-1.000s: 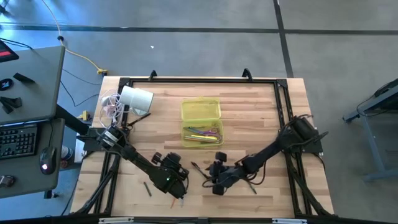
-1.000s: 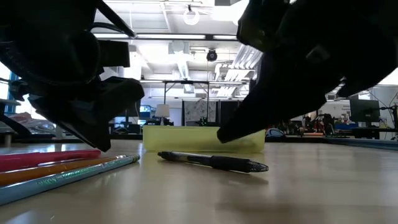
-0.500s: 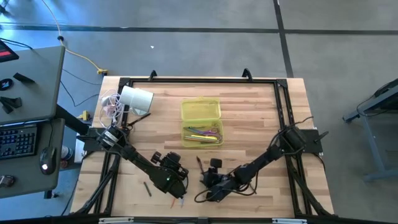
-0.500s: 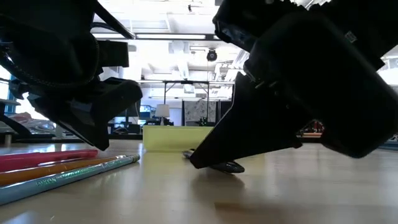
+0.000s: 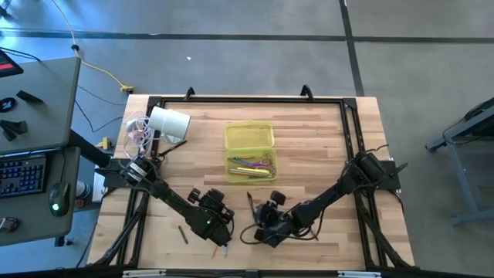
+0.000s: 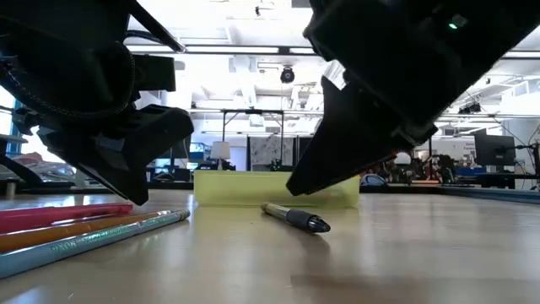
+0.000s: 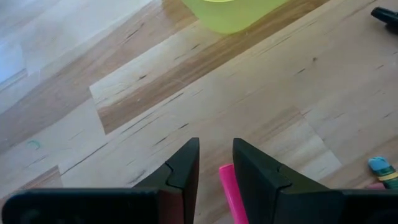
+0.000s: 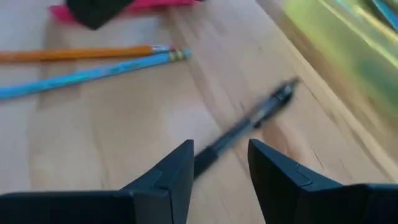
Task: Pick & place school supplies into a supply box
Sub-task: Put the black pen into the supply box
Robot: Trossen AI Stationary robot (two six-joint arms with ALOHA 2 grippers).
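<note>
The shallow translucent yellow-green plastic supply box [image 5: 249, 151] is found mid-table on the wooden table [image 5: 324, 147], with several coloured pens [image 5: 252, 165] lying inside. A dark pen [image 6: 295, 218] is seen on the table near the box's front side. The right gripper [image 8: 219, 163] is held low over this pen, jaws parted, nothing gripped. Farther from the box, the left gripper [image 7: 216, 163] is positioned over a pink pen [image 7: 231, 198], jaws apart either side of it, not clamped. An orange pencil [image 8: 74, 54] and a light blue pencil [image 8: 87, 74] lie alongside.

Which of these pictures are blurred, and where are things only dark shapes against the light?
Right wrist view: the black pen and the yellow-green box are smeared. Low view: both arms are dark shapes against bright ceiling lights, the pen sharp. High view: evenly lit.
</note>
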